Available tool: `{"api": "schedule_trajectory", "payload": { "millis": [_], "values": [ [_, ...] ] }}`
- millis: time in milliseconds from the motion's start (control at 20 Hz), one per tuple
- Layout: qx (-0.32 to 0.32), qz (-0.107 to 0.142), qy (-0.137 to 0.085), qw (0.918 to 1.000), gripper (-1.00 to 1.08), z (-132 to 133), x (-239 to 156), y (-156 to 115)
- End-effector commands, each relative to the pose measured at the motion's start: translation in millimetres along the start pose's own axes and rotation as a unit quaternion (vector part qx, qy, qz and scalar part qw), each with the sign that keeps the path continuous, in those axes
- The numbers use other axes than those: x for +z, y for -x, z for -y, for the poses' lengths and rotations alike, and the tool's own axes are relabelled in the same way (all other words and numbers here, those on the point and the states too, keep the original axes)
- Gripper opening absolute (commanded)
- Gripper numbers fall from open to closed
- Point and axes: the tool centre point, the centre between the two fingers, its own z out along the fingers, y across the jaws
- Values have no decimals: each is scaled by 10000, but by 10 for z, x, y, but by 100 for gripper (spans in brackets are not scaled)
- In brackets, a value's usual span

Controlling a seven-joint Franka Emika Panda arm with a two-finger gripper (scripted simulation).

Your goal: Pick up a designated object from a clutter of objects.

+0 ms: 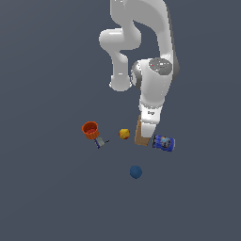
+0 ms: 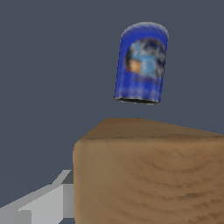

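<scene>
Here, in the exterior view, the brown box (image 1: 140,134) stands near the middle, mostly hidden behind the white arm. A blue can (image 1: 164,142) lies just beside it on the right. A yellow ball (image 1: 124,134) sits to its left, then an orange cup (image 1: 90,129) and a small grey tool (image 1: 100,142). A dark blue ball (image 1: 136,172) sits lower down. The floor (image 1: 47,188) is plain dark grey. I cannot tell if the gripper (image 1: 147,127) is holding the box or loose.
</scene>
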Motion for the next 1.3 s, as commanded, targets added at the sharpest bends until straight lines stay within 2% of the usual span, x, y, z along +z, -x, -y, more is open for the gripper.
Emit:
{"api": "schedule_trajectory", "payload": {
  "millis": [0,550,1250],
  "values": [
    [0,0,0,10000,-100,-2,-1,-1],
    [-1,-2,-1,10000,-100,-161,-317,-52],
    [-3,-4,-4,10000,-100,-700,-1338,-221]
  ]
}}
